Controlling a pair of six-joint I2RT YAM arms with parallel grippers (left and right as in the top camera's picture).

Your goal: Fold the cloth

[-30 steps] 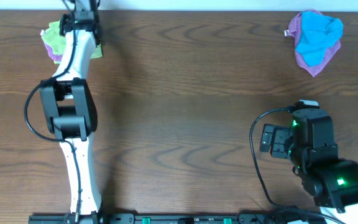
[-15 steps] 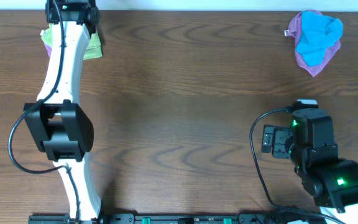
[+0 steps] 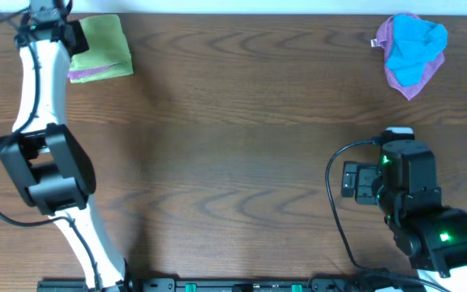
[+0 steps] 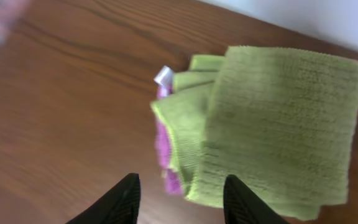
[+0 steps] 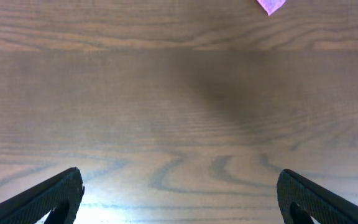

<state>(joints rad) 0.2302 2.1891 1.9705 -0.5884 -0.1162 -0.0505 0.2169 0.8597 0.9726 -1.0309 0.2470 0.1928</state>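
Note:
The cloth [image 4: 182, 115] is a light lime-green towel. It lies in a stack at the table's far left corner, between a purple cloth [image 4: 164, 152] and a folded, duller yellow-green cloth [image 4: 278, 124] that covers most of it. My left gripper [image 4: 180, 186] hovers open just off the stack's edge with nothing between its fingers. In the overhead view the left gripper [image 3: 51, 24] is left of the stack [image 3: 100, 47]. My right gripper [image 5: 179, 190] is wide open over bare wood at the near right [image 3: 355, 182].
A crumpled blue cloth on a purple cloth [image 3: 412, 53] lies at the far right. The table's back edge runs just behind both piles. Brown wood table [image 3: 233, 146] spans the middle.
The left arm has swung left, off the stack, and its jaws have opened. The folded yellow-green cloth now shows uncovered on top. The right arm has not moved.

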